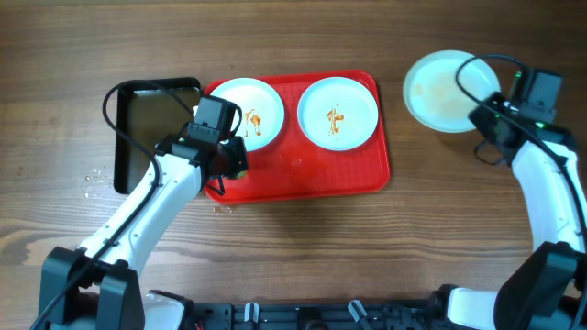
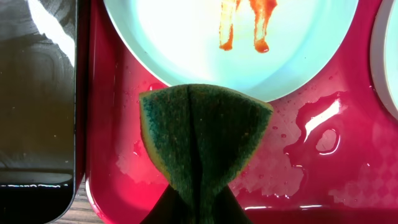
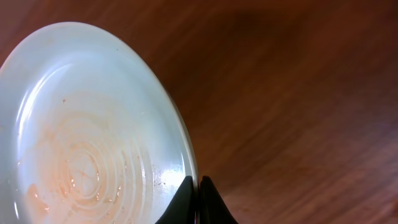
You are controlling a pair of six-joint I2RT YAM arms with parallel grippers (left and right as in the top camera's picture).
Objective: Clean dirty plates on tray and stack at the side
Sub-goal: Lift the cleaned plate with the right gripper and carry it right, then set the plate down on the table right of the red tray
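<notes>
The red tray (image 1: 303, 174) holds two white plates with orange sauce smears, one at the left (image 1: 252, 105) and one at the right (image 1: 337, 112). My left gripper (image 1: 225, 163) is shut on a folded green sponge (image 2: 202, 134), which hangs over the wet tray floor (image 2: 323, 162) just short of the left plate's (image 2: 230, 43) near rim. My right gripper (image 1: 483, 117) is shut on the rim of a third plate (image 1: 449, 90), off the tray at the right. That plate (image 3: 87, 137) carries faint orange wipe rings.
A black metal pan (image 1: 151, 119) lies against the tray's left side, and it also shows in the left wrist view (image 2: 37, 93). Water droplets (image 1: 96, 176) dot the wooden table left of the pan. Puddles sit on the tray floor.
</notes>
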